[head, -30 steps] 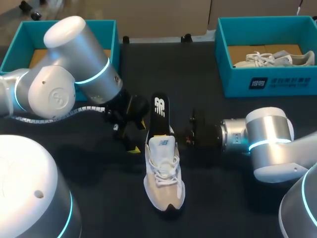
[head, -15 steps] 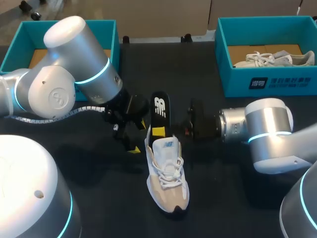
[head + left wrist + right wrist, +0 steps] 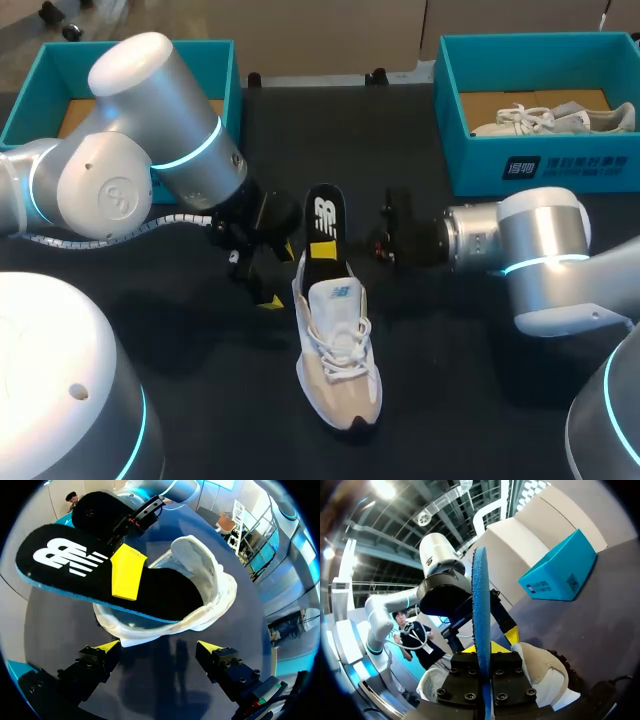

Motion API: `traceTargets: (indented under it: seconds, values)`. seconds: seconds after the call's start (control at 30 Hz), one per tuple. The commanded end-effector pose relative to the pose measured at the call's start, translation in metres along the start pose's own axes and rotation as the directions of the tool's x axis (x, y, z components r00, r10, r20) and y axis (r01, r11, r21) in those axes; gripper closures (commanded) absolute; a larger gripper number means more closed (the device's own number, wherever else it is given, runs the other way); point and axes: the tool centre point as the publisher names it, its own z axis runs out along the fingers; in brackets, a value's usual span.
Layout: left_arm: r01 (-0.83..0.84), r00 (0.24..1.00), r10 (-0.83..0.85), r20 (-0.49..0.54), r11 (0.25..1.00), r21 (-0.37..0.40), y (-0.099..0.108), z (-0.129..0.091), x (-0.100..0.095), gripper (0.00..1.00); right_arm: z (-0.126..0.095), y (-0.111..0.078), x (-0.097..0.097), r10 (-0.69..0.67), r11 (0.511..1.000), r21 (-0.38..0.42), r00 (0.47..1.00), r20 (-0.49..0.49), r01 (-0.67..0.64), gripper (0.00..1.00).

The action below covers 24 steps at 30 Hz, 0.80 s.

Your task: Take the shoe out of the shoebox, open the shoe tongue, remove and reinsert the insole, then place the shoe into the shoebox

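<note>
Insole [image 3: 322,212], pinched by right hand [image 3: 323,250], overhangs shoe [image 3: 340,350] heel rim.

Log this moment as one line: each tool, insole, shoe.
right tool: shut on insole | left tool: open, by shoe heel | insole: front in shoe, heel end out | shoe: on table

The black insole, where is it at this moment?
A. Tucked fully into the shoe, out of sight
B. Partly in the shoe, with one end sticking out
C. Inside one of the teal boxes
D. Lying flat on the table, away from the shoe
B: the insole has its front end down in the shoe while its printed heel end juts out behind, pinched by the right end effector.
</note>
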Motion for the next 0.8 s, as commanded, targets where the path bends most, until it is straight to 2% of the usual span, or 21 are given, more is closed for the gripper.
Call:
traceTargets:
  seconds: [0.03, 0.43, 0.7, 0.73, 0.77, 0.8]
  values:
    - [-0.001, 1.0, 0.001, 0.0, 1.0, 0.001, 0.0, 0.0, 0.0, 0.0, -0.001, -0.01, -0.001, 0.021, 1.0, 0.003, 1.0, 0.0, -0.021, 1.0]
    - [-0.001, 1.0, 0.001, 0.0, 1.0, 0.001, 0.0, 0.0, 0.0, 0.0, 0.002, -0.048, 0.0, 0.143, 0.989, 0.024, 0.989, 0.023, -0.144, 1.0]
    - [-0.001, 1.0, 0.001, 0.0, 1.0, 0.001, 0.0, 0.0, 0.0, 0.0, 0.007, -0.05, 0.0, 0.155, 0.987, 0.047, 0.988, 0.021, -0.156, 1.0]
    - [-0.001, 1.0, 0.001, 0.0, 1.0, 0.001, 0.0, 0.0, 0.0, 0.0, 0.007, -0.048, 0.002, 0.148, 0.988, 0.049, 0.989, 0.02, -0.148, 0.76]
    - [-0.001, 1.0, 0.001, 0.0, 1.0, 0.001, 0.0, 0.0, 0.0, 0.0, 0.008, -0.046, 0.004, 0.136, 0.989, 0.052, 0.99, 0.023, -0.137, 0.6]
    - [-0.001, 1.0, 0.001, 0.0, 1.0, 0.001, 0.0, 0.0, 0.0, 0.0, 0.008, -0.043, 0.006, 0.127, 0.99, 0.055, 0.992, 0.024, -0.128, 0.54]
